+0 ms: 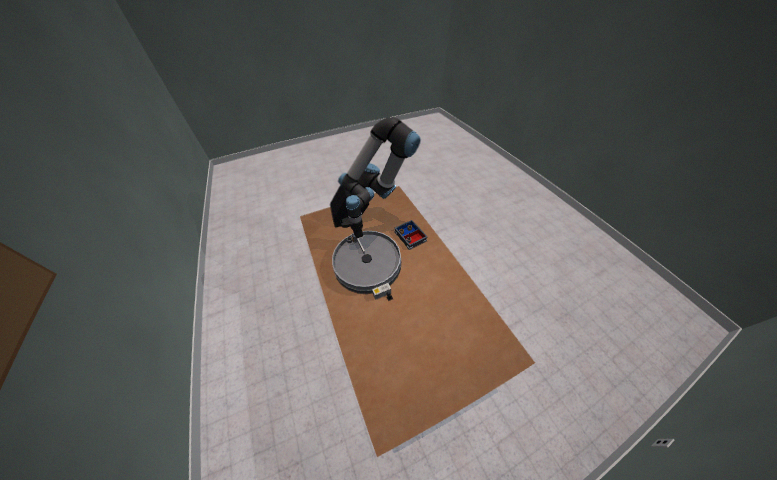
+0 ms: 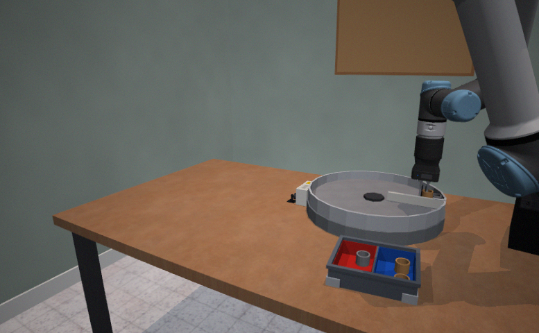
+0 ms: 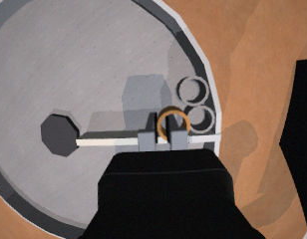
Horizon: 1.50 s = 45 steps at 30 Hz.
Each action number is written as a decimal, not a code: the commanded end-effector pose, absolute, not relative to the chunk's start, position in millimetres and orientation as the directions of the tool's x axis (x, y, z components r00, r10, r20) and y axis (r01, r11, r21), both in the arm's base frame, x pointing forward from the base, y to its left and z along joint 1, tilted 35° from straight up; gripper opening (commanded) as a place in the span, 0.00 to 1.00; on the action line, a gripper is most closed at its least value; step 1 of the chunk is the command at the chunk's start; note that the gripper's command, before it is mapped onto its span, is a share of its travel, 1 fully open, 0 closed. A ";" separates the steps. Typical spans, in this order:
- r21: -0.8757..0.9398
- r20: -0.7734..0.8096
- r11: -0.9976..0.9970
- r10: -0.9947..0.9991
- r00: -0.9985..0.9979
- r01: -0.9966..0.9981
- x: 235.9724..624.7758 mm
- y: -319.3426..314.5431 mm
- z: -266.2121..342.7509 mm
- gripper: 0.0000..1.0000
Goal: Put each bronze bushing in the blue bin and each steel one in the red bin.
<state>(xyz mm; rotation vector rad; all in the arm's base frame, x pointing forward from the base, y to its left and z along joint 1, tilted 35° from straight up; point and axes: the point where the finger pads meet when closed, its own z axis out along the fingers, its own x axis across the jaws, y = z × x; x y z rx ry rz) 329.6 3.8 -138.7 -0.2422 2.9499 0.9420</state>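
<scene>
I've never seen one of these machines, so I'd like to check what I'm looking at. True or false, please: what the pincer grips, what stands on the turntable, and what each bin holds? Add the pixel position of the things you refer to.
1. The pincer (image 1: 359,237) (image 2: 425,189) (image 3: 160,121) grips a bronze bushing (image 2: 427,193) (image 3: 172,109). True.
2. The turntable (image 1: 374,273) (image 2: 338,189) (image 3: 94,50) carries no steel bushings. False: two stand near its rim.
3. The blue bin (image 1: 405,225) (image 2: 388,268) holds two bronze bushings. True.
4. The red bin (image 1: 418,236) (image 2: 344,257) is empty. False: it holds one steel bushing (image 1: 408,238) (image 2: 362,263).
</scene>
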 end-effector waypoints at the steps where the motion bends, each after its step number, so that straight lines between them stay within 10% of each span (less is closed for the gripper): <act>1: 0.572 -0.082 0.804 -0.137 -0.987 -0.159 330.0 2.6 -137.4 0.00; 45: 0.572 -0.082 0.804 -0.137 -0.987 -0.159 330.4 -17.7 -108.9 0.00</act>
